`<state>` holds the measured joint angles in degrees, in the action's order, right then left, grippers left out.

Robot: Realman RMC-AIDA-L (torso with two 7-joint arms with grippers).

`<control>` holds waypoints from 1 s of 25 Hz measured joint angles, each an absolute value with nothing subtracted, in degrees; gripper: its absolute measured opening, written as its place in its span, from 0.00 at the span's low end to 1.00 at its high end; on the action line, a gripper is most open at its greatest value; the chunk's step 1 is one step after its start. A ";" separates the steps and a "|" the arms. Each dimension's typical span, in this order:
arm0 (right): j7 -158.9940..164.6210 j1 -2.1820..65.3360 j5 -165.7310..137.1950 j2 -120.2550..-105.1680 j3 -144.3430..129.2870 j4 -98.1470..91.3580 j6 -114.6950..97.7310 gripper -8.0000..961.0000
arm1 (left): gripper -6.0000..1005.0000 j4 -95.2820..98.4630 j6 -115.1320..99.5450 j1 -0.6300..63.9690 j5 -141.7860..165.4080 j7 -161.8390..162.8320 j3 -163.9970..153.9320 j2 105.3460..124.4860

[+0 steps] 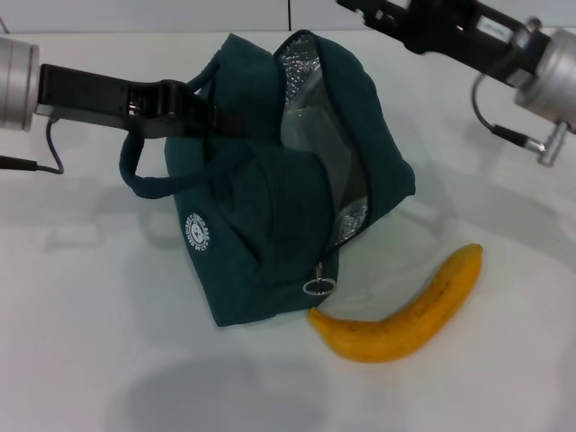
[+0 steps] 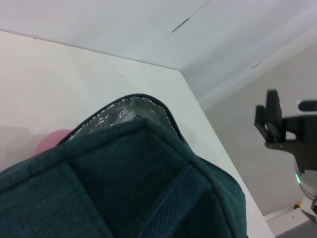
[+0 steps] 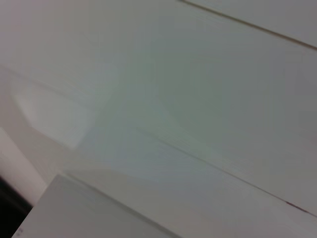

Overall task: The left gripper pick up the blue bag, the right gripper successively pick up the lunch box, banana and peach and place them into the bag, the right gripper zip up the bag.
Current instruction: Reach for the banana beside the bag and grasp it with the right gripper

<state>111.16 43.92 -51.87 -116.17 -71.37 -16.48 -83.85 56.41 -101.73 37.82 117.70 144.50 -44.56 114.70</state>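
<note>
The blue bag stands tilted at the table's middle, its mouth open and its foil lining showing. My left gripper is shut on a loop handle at the bag's upper left side. A clear pale shape inside the opening looks like the lunch box. The banana lies on the table just right of the bag's front corner, near the zipper ring. A bit of the pink peach shows past the bag in the left wrist view. My right gripper hangs in the air, above and behind the bag and apart from it.
The right arm reaches in from the upper right, over the table's back. White table spreads in front of and to the left of the bag. The table's far edge runs close behind the bag.
</note>
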 joint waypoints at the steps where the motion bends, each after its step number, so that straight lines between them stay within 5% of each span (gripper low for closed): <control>1: 110.02 43.23 -51.92 -116.05 -71.37 -16.76 -84.59 0.68 | 0.05 56.10 -101.61 37.81 117.69 144.49 -44.56 114.70; 5: 105.65 41.43 -53.62 -114.62 -71.35 -17.44 -86.63 0.69 | 0.05 55.05 -100.87 37.58 117.42 144.49 -44.40 114.69; 16: 96.33 36.06 -68.34 -109.65 -70.91 -29.15 -94.74 0.90 | 0.05 53.79 -99.92 36.34 117.31 143.63 -43.61 114.98; 25: 95.20 37.27 -88.46 -106.01 -70.88 -40.50 -98.58 0.89 | 0.05 53.79 -99.48 34.97 117.63 143.61 -40.52 114.83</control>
<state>95.20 37.27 -88.46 -106.01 -70.88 -40.50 -98.58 53.79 -99.48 34.97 117.63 143.61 -40.52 114.83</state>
